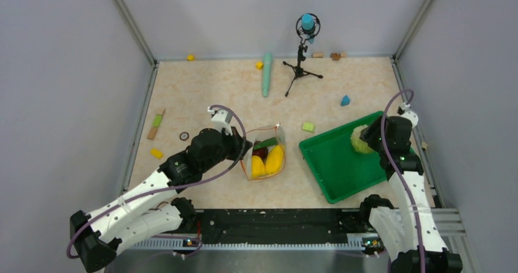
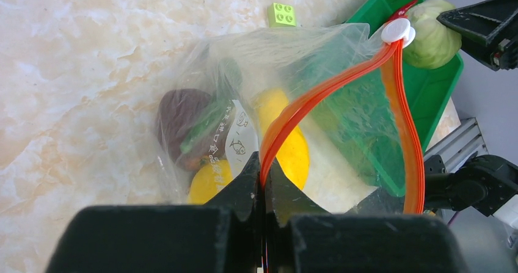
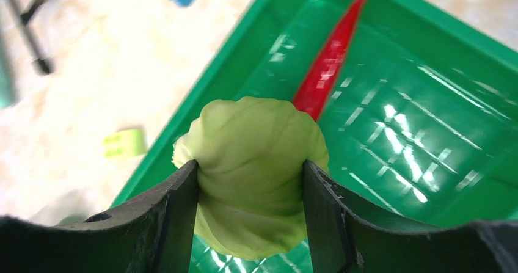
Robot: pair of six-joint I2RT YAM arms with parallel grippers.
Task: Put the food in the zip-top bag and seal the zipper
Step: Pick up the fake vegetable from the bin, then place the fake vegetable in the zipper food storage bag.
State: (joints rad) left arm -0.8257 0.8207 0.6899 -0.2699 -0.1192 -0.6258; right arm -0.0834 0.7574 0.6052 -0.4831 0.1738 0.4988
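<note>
On the marbled surface (image 1: 201, 96), just left of the green tray (image 1: 342, 172), the zip-top bag (image 1: 264, 157) sits with its mouth held up by the left pincer (image 2: 264, 170). The top view shows only that this pincer meets the bag's left edge. The left wrist view shows the grip itself: the jaws are pressed together on the orange-red zipper (image 2: 330, 87), whose two strips part above the fingers and rejoin at the white slider (image 2: 398, 32), so the mouth gapes.

Through the clear plastic that view shows yellow pieces (image 2: 293, 154), a dark red round piece (image 2: 180, 111) and a dark green piece (image 2: 204, 126), beside a white printed label (image 2: 239, 140). From above, they show plainly as separate pieces.

The right pincer (image 3: 249, 166) is over the tray's far right part. The top view shows its fingers reaching left from the wrist. The right wrist view shows both fingers (image 3: 183, 200) pressed against opposite sides of the green leafy ball (image 3: 250, 138), so it is held, at half width.

This view also shows the red chili (image 3: 330, 59) lying on the tray floor beyond the ball. A lime block (image 1: 308, 126) lies between bag and tray. A blue block (image 1: 345, 100), a teal stick (image 1: 267, 74) and a small tripod (image 1: 301, 65) lie farther back.
</note>
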